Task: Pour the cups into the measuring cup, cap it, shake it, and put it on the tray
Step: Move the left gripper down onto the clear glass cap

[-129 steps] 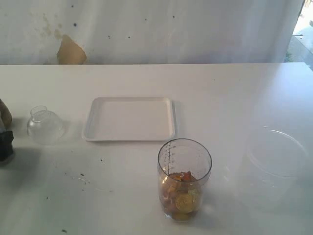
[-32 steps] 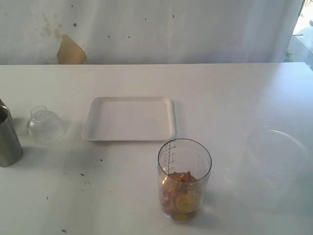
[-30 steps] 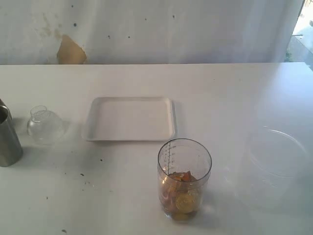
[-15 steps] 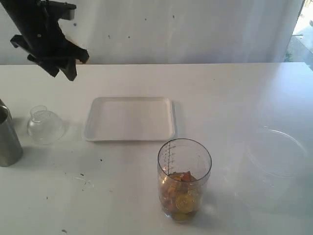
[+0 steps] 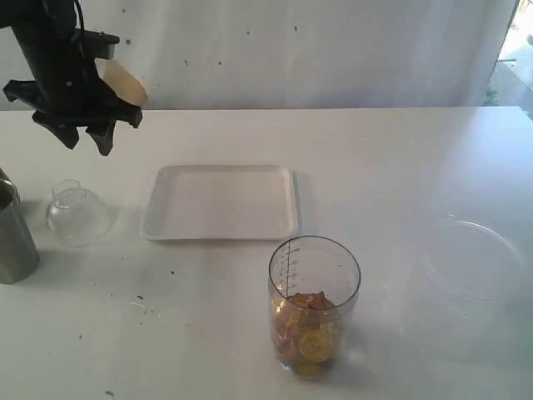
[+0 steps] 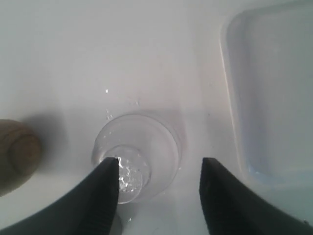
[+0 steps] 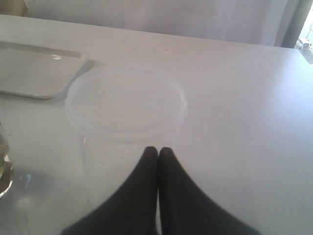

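Left arm has shifted slightly leftward and lower in the exterior view compared with half a second ago; a second ago it was not in that view at all. Everything on the table [image 5: 400, 158] lies as before.

Left gripper [image 5: 85, 142]: jaws spread, nothing between them, hanging well above the table. From its wrist camera the cap [image 6: 137, 156] sits below, framed between the two fingers [image 6: 105, 196], untouched. The brown wooden cup [image 6: 17, 156] stands just beside the cap.

Cap [image 5: 77, 215]: neck up, near the tray's left edge, apart from it. Steel tumbler [image 5: 15, 237]: upright at the left border, near the cap.

Tray [image 5: 221, 236]: bare, mid-table.

Measuring cup [image 5: 314, 304]: upright in front of the tray's right corner, uncapped, orange and yellow pieces filling its lower part.

Right gripper [image 7: 158, 152]: fingers pressed together, holding nothing, well above the table, facing the wide clear container [image 7: 127, 100], which stands right of the measuring cup.
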`<move>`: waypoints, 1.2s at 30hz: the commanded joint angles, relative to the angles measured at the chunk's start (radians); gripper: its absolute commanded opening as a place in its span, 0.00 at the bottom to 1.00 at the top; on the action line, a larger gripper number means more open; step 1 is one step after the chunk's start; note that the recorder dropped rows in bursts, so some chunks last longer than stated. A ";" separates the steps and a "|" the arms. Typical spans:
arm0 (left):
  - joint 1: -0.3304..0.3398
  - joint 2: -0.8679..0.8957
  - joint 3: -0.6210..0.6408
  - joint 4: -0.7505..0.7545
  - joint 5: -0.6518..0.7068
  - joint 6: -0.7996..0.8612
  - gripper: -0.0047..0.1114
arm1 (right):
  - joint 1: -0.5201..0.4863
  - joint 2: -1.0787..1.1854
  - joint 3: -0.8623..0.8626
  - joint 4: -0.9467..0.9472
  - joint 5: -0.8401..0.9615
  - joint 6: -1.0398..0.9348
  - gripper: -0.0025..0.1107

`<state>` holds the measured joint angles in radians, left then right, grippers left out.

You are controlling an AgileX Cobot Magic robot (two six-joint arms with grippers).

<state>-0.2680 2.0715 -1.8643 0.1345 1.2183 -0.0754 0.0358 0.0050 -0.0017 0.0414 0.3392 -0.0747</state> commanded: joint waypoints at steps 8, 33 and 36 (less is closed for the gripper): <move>0.007 -0.010 0.125 0.026 0.003 0.005 0.47 | 0.004 -0.005 0.002 -0.005 -0.002 0.000 0.02; 0.007 -0.006 0.205 -0.019 -0.058 0.031 0.47 | 0.004 -0.005 0.002 -0.005 -0.002 0.000 0.02; 0.007 -0.032 0.197 -0.021 -0.081 0.054 0.47 | 0.004 -0.005 0.002 -0.005 -0.002 0.000 0.02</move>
<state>-0.2617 2.0714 -1.6586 0.1198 1.1418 -0.0401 0.0358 0.0050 -0.0017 0.0414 0.3392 -0.0747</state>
